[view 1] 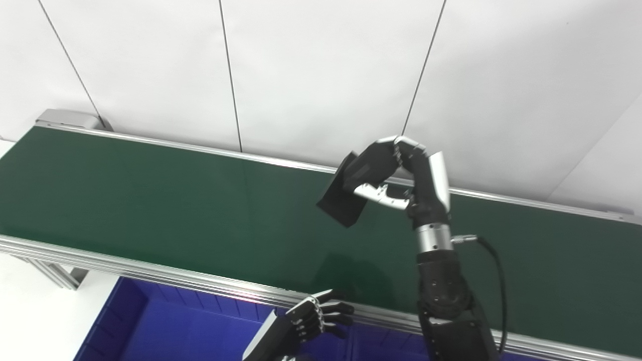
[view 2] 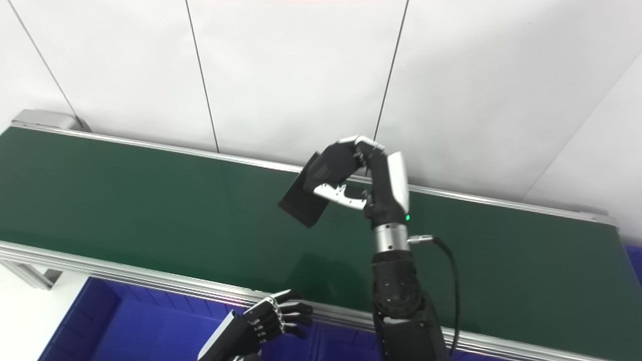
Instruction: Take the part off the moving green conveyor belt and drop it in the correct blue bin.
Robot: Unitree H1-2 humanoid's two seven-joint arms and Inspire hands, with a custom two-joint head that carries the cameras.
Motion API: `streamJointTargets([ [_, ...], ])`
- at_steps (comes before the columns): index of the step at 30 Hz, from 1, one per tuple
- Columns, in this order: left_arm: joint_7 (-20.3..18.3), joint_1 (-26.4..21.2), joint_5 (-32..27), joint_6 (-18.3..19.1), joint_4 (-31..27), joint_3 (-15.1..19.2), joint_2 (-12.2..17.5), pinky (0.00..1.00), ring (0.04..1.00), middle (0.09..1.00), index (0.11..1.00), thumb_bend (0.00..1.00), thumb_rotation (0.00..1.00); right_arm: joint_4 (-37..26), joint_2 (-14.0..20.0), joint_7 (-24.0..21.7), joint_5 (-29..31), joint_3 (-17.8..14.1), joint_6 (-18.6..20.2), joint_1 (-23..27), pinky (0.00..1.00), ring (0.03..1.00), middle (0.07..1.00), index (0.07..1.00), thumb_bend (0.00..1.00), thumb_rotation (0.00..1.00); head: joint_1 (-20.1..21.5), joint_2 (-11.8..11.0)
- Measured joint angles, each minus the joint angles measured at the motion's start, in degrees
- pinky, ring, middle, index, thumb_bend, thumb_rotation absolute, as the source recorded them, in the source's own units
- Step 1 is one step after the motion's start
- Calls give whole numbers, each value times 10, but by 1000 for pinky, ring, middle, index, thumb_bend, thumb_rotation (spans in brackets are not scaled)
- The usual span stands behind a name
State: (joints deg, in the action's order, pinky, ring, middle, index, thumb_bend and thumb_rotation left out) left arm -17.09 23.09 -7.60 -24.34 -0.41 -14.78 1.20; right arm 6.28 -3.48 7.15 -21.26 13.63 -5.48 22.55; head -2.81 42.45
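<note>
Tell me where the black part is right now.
The black part is off the green conveyor belt, held in the right hand above the belt's middle; the blue bin lies below left.

No legible text, labels, brands or numbers on the conveyor belt [view 1: 150, 200], the blue bin [view 1: 165, 326], or the wall panels [view 1: 321, 70].

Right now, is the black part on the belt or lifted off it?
Lifted off: the right hand holds the black part tilted above the green belt.
</note>
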Motion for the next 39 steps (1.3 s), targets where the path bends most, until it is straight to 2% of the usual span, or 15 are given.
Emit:
streamJointTargets([
  [9, 0, -5, -18, 0, 0, 8, 10, 636, 721, 773, 833, 873, 708, -120, 15, -40, -3, -14, 52, -29, 359, 413, 517, 514, 515, 0, 57, 13],
  [13, 0, -10, -19, 0, 0, 13, 21, 638, 719, 772, 835, 865, 723, -167, 24, -52, -6, -28, 78, -35, 367, 418, 513, 512, 516, 0, 109, 32],
  [17, 0, -15, -20, 0, 0, 21, 28, 634, 715, 768, 834, 864, 735, -204, 30, -67, 2, -40, 100, -47, 345, 415, 518, 511, 515, 0, 123, 36],
  [21, -2, -18, -26, 0, 0, 29, 37, 632, 711, 765, 831, 855, 742, -241, 41, -75, 2, -44, 114, -73, 379, 431, 508, 499, 518, 0, 147, 45],
  [33, -11, -22, -38, 1, 0, 35, 45, 628, 708, 761, 822, 876, 727, -314, 62, -83, 0, -73, 118, -151, 370, 422, 510, 504, 517, 0, 163, 50],
  [39, -16, -24, -52, 4, 0, 40, 49, 634, 711, 763, 828, 873, 720, -348, 63, -83, 17, -91, 119, -207, 404, 438, 505, 497, 518, 0, 183, 48],
])
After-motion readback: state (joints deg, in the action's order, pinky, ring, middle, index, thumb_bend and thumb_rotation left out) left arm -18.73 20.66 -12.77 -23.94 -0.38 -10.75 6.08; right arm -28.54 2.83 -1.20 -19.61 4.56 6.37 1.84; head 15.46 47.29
